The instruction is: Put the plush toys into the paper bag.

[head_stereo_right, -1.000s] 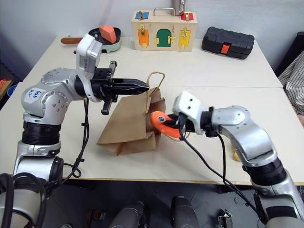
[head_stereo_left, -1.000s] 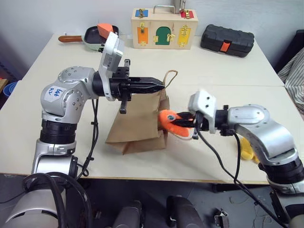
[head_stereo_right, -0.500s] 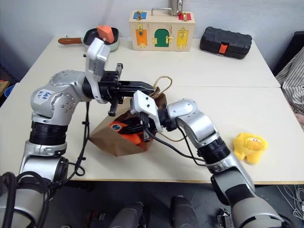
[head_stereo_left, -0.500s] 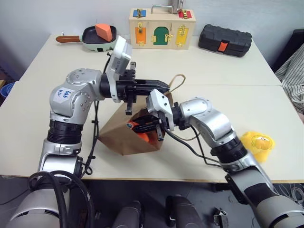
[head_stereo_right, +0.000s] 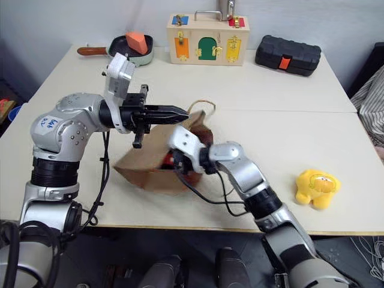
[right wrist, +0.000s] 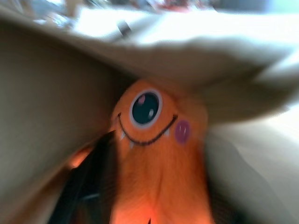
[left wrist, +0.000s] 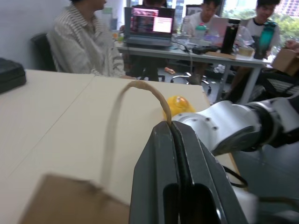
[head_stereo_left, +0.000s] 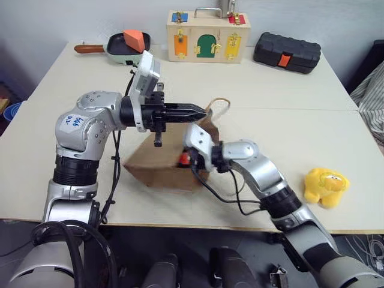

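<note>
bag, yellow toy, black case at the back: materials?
Paper bag: matte brown kraft paper, creased, twisted-cord handle. Yellow toy: soft plush, fuzzy rounded outline. Black case: likely moulded plastic, ribbed with a dull sheen, orange latch.

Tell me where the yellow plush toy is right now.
The yellow plush toy sits on the table near its front edge, on the robot's right, well apart from the paper bag and beyond the right arm's elbow.

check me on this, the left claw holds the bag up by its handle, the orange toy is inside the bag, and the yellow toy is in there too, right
Not quite. The yellow toy lies on the table, outside the bag, as the left eye view shows. The rest stands: the left claw holds the handle, and the orange toy is inside.
</note>
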`<act>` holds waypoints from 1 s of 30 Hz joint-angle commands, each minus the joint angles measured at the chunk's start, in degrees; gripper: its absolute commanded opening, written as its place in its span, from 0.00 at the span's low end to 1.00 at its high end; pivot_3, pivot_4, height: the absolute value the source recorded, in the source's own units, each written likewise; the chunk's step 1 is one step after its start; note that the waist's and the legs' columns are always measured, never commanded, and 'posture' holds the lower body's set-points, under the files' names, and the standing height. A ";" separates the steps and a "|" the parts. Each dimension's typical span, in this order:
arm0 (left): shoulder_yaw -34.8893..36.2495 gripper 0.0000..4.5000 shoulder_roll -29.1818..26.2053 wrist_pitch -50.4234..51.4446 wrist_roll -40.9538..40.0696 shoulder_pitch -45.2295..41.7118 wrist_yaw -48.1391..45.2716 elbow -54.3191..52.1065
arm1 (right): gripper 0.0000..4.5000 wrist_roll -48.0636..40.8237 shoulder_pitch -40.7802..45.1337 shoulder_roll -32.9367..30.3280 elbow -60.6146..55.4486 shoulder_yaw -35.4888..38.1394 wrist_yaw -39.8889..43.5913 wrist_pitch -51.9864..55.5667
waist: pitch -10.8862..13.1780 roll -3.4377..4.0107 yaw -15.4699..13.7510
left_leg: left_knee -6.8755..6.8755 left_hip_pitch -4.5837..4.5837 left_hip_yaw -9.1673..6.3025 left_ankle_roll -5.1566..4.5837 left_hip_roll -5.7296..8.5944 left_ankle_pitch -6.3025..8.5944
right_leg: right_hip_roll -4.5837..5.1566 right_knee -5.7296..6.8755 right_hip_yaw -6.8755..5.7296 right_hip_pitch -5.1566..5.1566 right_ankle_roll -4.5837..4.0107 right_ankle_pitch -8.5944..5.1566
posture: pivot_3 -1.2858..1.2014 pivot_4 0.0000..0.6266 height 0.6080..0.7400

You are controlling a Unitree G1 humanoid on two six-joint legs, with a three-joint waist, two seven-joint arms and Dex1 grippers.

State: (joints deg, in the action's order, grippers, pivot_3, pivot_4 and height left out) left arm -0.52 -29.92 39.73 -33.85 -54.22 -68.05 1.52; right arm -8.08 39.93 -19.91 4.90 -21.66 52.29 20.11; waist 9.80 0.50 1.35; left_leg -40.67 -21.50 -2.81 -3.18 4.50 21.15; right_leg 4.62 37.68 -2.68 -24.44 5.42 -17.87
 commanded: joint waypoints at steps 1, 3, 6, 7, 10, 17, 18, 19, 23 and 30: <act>0.79 0.00 0.39 -0.79 -1.90 -1.33 -0.22 -2.77 | 0.87 -4.55 -2.92 -4.06 -11.56 5.48 3.10 0.41 | 0.00 0.00 0.16 | 0.02 -0.01 0.01 0.00 0.01 0.00 | 0.00 -0.04 0.01 -0.01 0.00 0.00 | 0.52 0.24 1.00; 0.77 0.00 0.40 -0.61 -2.15 -1.07 -0.18 -2.99 | 0.99 -7.73 -5.04 -7.51 -16.81 8.75 4.73 2.94 | 0.00 0.00 0.16 | 0.06 0.00 0.00 0.00 -0.01 0.00 | -0.03 -0.08 0.00 -0.05 0.00 0.00 | 0.52 0.24 1.00; 0.72 0.00 0.21 -0.62 -2.34 -0.17 -0.32 -3.40 | 0.99 -14.80 -8.05 -12.34 -24.01 17.66 3.53 10.72 | 0.00 0.00 0.08 | 0.06 0.00 0.03 0.02 -0.04 0.00 | -0.05 -0.18 0.01 -0.03 0.00 0.00 | 0.52 0.24 1.00; 0.77 0.00 0.11 -0.58 -2.47 0.21 -0.31 -3.54 | 0.99 -17.46 -8.85 -13.77 -25.89 21.73 1.93 14.22 | 0.00 0.00 0.09 | 0.06 0.00 0.04 0.02 -0.04 0.00 | -0.05 -0.21 0.03 -0.02 0.00 0.00 | 0.52 0.24 1.00; 0.94 0.00 -0.05 -0.51 -2.94 1.20 -0.19 -3.87 | 0.99 -23.68 -10.61 -17.12 -29.43 31.76 -2.46 22.87 | 0.00 0.00 0.01 | 0.04 0.00 0.06 0.02 -0.06 0.00 | -0.06 -0.26 0.08 0.04 0.00 0.00 | 0.52 0.24 1.00; 1.45 0.00 0.41 -0.09 -4.19 3.86 1.28 -6.66 | 0.99 -29.45 -28.65 -29.48 -35.30 61.85 -10.79 45.75 | 0.00 0.00 -2.81 | 0.18 -0.03 0.05 0.00 -0.05 -0.01 | -0.06 -0.45 0.27 0.06 0.00 0.00 | 0.52 0.24 1.00; 1.56 0.00 0.37 -0.02 -4.39 4.20 1.44 -6.96 | 0.99 -27.20 -32.06 -30.05 -35.33 63.94 -12.79 46.49 | 0.00 0.00 -2.92 | 0.26 -0.04 0.05 -0.01 -0.05 -0.01 | -0.07 -0.59 0.31 0.11 0.00 0.00 | 0.52 0.24 1.00; 1.58 0.00 0.37 -0.12 -4.48 4.57 1.55 -7.17 | 0.99 -25.11 -34.69 -29.82 -34.91 65.57 -15.49 47.54 | 0.00 0.00 -2.99 | 0.27 -0.04 0.07 -0.02 -0.05 -0.02 | -0.08 -0.67 0.36 0.14 0.00 0.00 | 0.52 0.24 1.00; 1.33 0.00 0.60 -0.40 -4.50 5.14 2.03 -7.47 | 0.99 -21.78 -38.41 -25.40 -34.25 66.72 -23.85 51.21 | 0.00 0.00 -2.69 | 0.30 -0.01 0.27 -0.09 0.00 -0.08 | -0.11 -0.78 0.70 0.19 0.00 0.00 | 0.52 0.24 1.00; 0.67 0.00 0.51 -0.95 -4.03 4.11 1.66 -6.74 | 0.99 -18.38 -41.98 -16.32 -30.35 60.96 -30.26 48.02 | -0.01 0.01 -2.62 | 0.63 0.22 0.68 0.09 0.00 -0.39 | -0.23 -0.80 1.30 0.12 0.01 0.00 | 0.52 0.24 1.00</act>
State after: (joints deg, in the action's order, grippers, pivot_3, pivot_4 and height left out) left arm -0.52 -29.17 39.82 -37.10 -48.82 -66.13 -3.93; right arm -28.14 -0.89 -36.84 -26.18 40.23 23.32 70.54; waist 9.79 0.51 -1.27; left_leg -40.02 -21.29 -2.12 -3.09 4.50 20.76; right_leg 4.37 36.89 -1.34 -24.34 5.43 -17.87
